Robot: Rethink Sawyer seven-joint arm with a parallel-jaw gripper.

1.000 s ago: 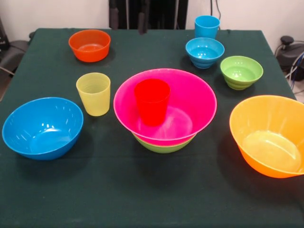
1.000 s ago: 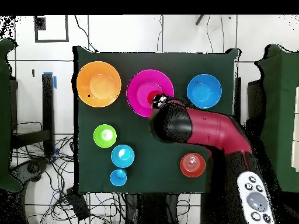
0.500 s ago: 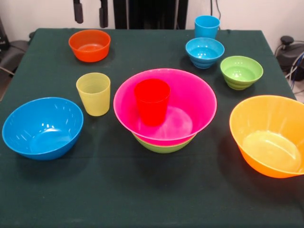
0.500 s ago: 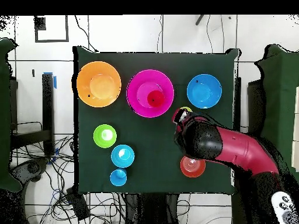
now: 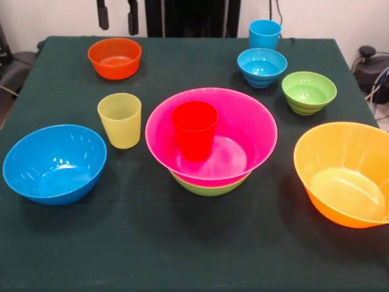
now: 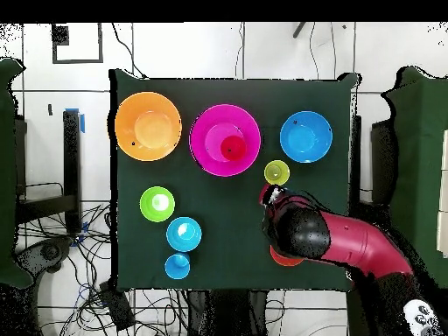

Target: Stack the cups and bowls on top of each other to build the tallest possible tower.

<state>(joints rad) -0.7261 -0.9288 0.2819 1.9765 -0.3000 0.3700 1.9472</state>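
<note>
Your tower (image 5: 209,143) is sitting mid-table: the red cup (image 5: 194,129) is standing upright inside the large pink bowl (image 5: 243,121), which is nesting on a green bowl (image 5: 209,185) peeking out beneath. At about nine o'clock from it, just beside the pink rim, the yellow cup (image 5: 120,120) is waiting upright. The gripper (image 5: 116,13) is hanging just behind the yellow cup, short of the small orange bowl (image 5: 114,58) at the tower's eleven o'clock, its two fingers spread apart and gripping nothing. You are likely lining up on that orange bowl: come straight down over one wall, pinching the rim squarely so it does not tip.
</note>
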